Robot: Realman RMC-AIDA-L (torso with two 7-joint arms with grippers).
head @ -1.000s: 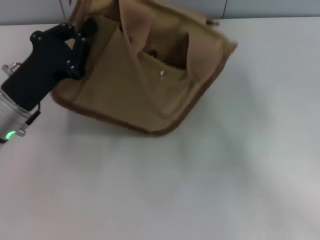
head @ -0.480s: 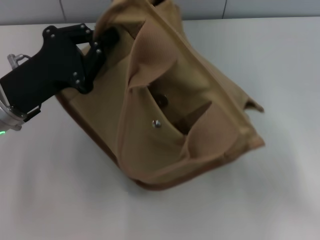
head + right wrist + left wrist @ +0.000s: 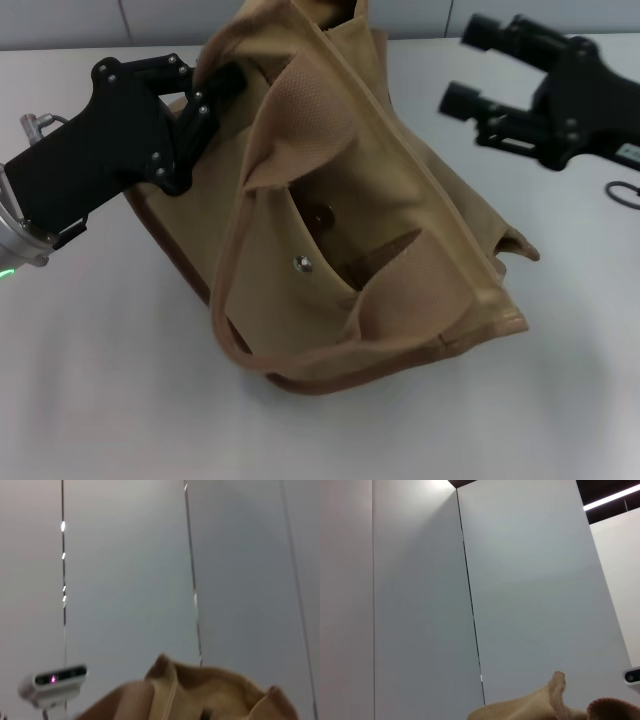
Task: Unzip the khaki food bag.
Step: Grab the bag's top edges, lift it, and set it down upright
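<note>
- Gripping the khaki food bag (image 3: 400, 240) at its upper left corner: left gripper (image 3: 205, 100), fingers clamped on the fabric edge beside a webbing handle (image 3: 290, 110).
- Slumped and tilted on the white tabletop (image 3: 150, 400), stretching from the left gripper down toward the near right; darker brown trim along the lower edge.
- Facing up just right of and below the left gripper: front pocket with a metal snap (image 3: 302, 263), gaping loosely.
- Looping from the pocket side down around the lower left: the same webbing handle (image 3: 225, 300).
- Hovering above the tabletop to the right of the bag's top, well apart from the left gripper: right gripper (image 3: 475, 70), fingers spread wide, holding nothing, tips pointing at the bag without touching.
- Showing only the bag's top edge against a wall: left wrist view (image 3: 540, 707) and right wrist view (image 3: 210, 690).
</note>
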